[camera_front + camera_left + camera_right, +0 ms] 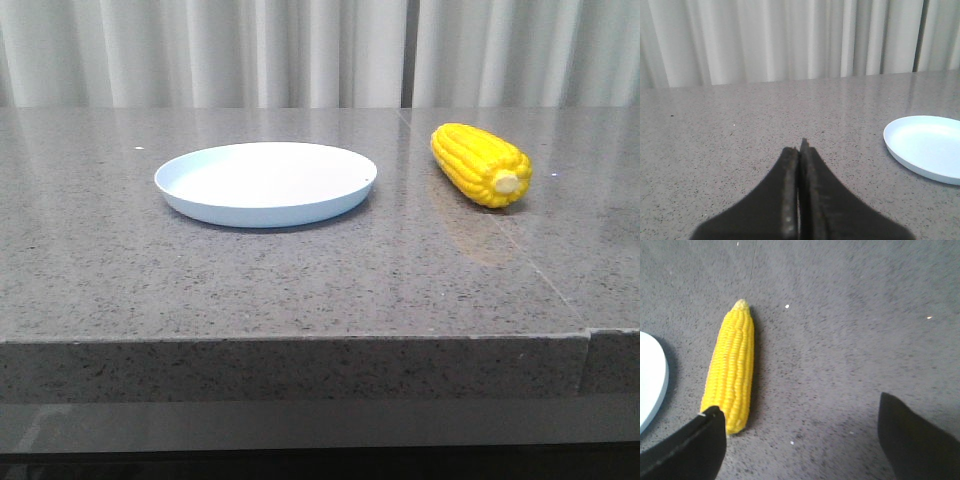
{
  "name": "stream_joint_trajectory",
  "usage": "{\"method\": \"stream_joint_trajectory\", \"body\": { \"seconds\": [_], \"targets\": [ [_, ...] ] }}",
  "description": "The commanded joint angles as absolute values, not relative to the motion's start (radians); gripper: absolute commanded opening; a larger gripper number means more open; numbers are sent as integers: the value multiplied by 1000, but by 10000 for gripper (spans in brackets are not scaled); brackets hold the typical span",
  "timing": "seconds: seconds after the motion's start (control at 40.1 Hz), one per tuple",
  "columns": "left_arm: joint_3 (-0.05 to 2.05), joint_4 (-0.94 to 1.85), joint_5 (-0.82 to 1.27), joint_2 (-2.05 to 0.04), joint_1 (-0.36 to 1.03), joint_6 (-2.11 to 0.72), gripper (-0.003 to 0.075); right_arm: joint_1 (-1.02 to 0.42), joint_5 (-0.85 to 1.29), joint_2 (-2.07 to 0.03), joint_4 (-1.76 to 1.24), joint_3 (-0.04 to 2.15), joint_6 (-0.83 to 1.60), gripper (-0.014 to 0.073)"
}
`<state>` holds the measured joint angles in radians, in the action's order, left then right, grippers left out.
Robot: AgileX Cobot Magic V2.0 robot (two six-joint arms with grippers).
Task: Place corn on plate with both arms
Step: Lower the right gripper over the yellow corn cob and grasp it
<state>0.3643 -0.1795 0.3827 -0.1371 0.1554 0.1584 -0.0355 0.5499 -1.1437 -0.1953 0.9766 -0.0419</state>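
step: pre-grasp | corn [480, 164] at 3 o'clock of empty plate [266, 183] | right gripper [800, 440] spread wide, left gripper [800, 150] clenched empty | next: centre over cob

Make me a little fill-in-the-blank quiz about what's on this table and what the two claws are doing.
1. The corn lies on the ____, not on the plate.
2. From the front, the corn sits to the plate's ____.
3. The left gripper is ____.
4. The right gripper is ____.

Missing words: table; right; shut; open
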Motion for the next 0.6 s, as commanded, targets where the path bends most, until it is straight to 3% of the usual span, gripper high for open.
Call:
{"method": "stream_joint_trajectory", "body": {
  "seconds": [0.0,0.274,0.573],
  "targets": [
    [392,-181,298,-150,154,160,-20,-70,559,-1238,-221,1095,-34,640],
    [392,-181,298,-150,154,160,-20,-183,673,-1518,-241,1339,-34,640],
    [392,-181,298,-150,154,160,-20,-203,724,-1727,-260,1458,-34,640]
  ]
}}
